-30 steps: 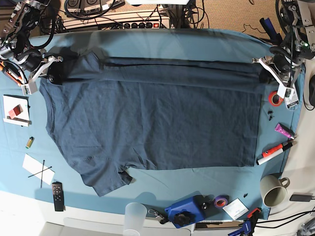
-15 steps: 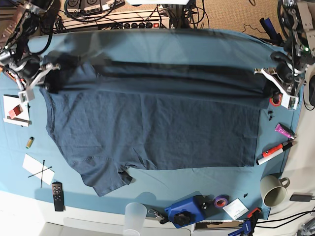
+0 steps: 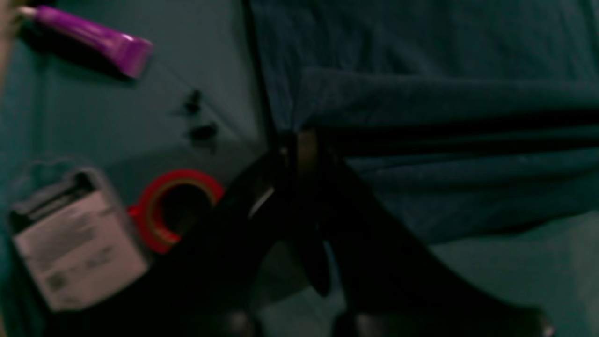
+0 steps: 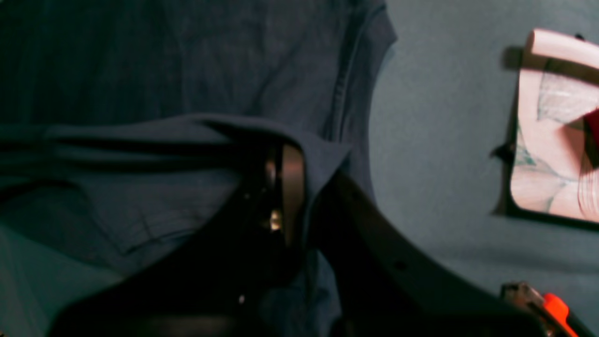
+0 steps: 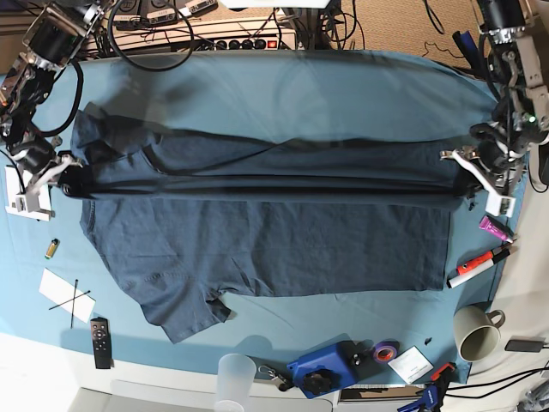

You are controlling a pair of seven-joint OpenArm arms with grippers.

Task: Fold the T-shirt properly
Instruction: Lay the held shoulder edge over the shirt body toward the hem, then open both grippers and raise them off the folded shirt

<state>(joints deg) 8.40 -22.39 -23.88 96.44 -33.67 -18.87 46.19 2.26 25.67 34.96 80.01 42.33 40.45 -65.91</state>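
Observation:
The dark navy T-shirt (image 5: 274,245) lies spread on the teal table cloth (image 5: 300,86), collar side to the left. Its far edge is lifted and stretched into a long fold across the body. At the base view's right, my left gripper (image 5: 463,176) is shut on the hem corner; the left wrist view shows its fingertips (image 3: 299,140) pinching the T-shirt (image 3: 444,93). At the base view's left, my right gripper (image 5: 64,176) is shut on the shoulder corner. In the right wrist view that fabric (image 4: 196,70) drapes over its closed fingers (image 4: 292,173).
Beside the left gripper lie a red tape roll (image 3: 180,206), a purple tube (image 5: 496,228) and a marker (image 5: 480,264). A mug (image 5: 476,333) stands front right. Along the near edge are a plastic cup (image 5: 234,378), a blue tool (image 5: 326,369) and a remote (image 5: 100,342). A white card (image 5: 21,193) lies left.
Both grippers have moved toward the near side, carrying the shirt's far edge with them. The lifted fold now lies farther over the body.

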